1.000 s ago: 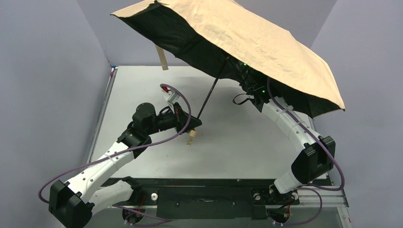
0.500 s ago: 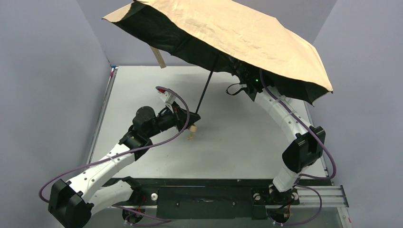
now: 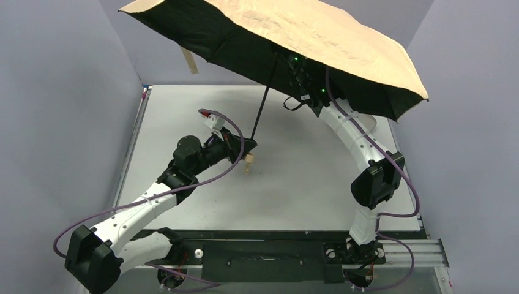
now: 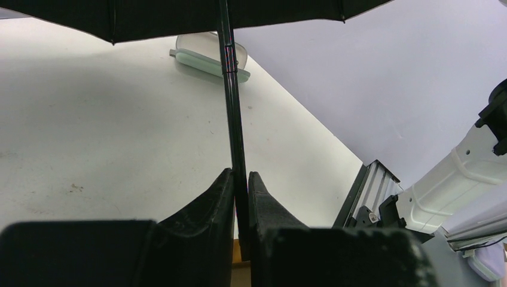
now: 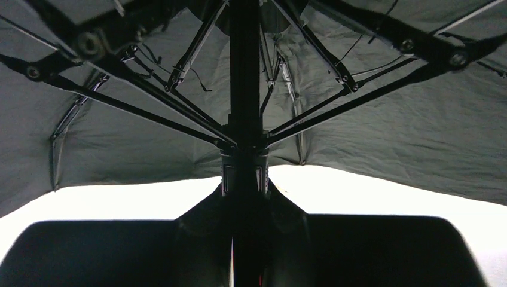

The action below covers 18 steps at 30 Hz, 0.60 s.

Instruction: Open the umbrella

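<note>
The umbrella [image 3: 287,37] is open and held up over the table [image 3: 306,184], its peach canopy spanning the top view from 11 to 2 o'clock and tilted down toward 3 o'clock.

The left hand [image 3: 246,148], just at 9 o'clock of the table's middle, is nearly closed: in its wrist view both fingers [image 4: 212,200] pinch the thin black shaft [image 4: 230,89] with only the shaft's width between them. The tan handle [image 3: 248,164] sticks out of the hand toward 6 o'clock; whether it touches the table cannot be told. From the grip the shaft rises toward 1 o'clock into the black lining.

The right hand [image 5: 245,192] is up under the canopy, near 12 o'clock in the top view. It is narrow too, its fingers [image 5: 200,224] pressed against either side of the runner [image 5: 245,170], where the ribs [image 5: 143,89] fan out.

A mint-green pouch [image 4: 209,57] lies on the table behind the shaft, at 12 o'clock in the left wrist view.
</note>
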{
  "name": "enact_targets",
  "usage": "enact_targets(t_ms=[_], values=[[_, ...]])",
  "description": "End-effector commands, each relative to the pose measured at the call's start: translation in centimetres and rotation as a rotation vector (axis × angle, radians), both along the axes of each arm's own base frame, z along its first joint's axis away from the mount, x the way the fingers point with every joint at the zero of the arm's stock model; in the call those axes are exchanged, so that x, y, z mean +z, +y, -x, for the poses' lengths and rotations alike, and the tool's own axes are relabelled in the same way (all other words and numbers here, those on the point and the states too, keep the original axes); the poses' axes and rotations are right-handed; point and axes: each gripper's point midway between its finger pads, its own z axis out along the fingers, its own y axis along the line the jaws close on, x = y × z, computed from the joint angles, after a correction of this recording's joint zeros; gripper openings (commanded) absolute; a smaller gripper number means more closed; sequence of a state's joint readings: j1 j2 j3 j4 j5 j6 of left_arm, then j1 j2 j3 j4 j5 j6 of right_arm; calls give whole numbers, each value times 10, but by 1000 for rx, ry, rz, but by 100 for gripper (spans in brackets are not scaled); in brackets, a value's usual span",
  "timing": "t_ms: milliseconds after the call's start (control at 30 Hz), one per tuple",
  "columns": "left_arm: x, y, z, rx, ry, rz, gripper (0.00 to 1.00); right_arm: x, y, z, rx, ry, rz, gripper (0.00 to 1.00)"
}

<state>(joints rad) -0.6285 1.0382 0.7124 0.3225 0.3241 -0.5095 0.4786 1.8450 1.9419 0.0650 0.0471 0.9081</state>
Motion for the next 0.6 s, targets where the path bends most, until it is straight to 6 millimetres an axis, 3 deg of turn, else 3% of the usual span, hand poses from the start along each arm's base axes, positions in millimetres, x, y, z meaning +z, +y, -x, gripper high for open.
enact_targets(t_ms=[0, 133, 367, 433, 467, 567], values=[[-93, -10, 85, -356, 302, -197, 0, 189, -213, 31, -606, -514, -391, 7], [-98, -10, 87, -363, 332, -209, 0, 199, -238, 33, -670, -545, -394, 8], [-106, -10, 90, -371, 390, -226, 0, 212, -260, 40, -743, -587, -400, 7], [-106, -10, 90, -370, 401, -232, 0, 216, -262, 42, -740, -602, -396, 7], [-108, -10, 90, -371, 405, -237, 0, 216, -262, 42, -729, -598, -407, 1], [-99, -11, 84, -363, 362, -243, 0, 212, -243, 34, -604, -592, -383, 0]])
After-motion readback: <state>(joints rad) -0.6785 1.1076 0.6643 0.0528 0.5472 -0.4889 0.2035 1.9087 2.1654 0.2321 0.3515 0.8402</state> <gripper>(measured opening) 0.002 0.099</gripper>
